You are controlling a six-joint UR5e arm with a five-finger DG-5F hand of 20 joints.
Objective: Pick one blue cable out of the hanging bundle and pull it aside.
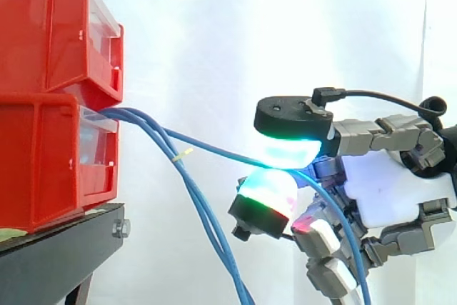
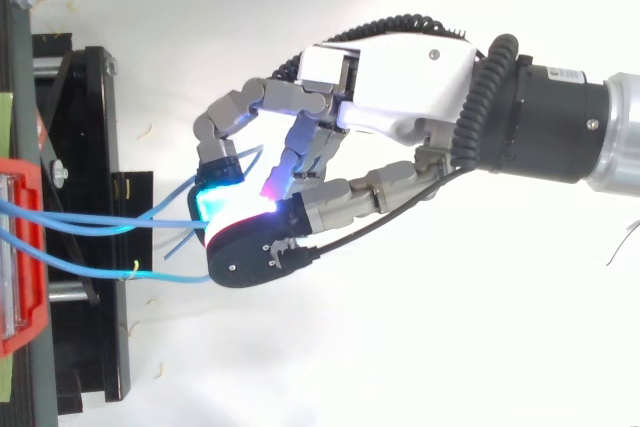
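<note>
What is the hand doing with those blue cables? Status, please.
Hand shut on one blue cable, pinched between pads. Cable held apart from hanging bundle. Nothing in the way.

Hand (image 2: pixel 400 87): white palm shell, grey segmented fingers (image 2: pixel 290 97), black-backed fingertip pads (image 1: pixel 285 151) glowing cyan, green and red. Wrist (image 2: pixel 545 122): black cylinder. Arm section (image 2: pixel 615 137): silver.

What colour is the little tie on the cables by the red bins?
Yellow; the tie on the blue cables shows best in the side view.
</note>
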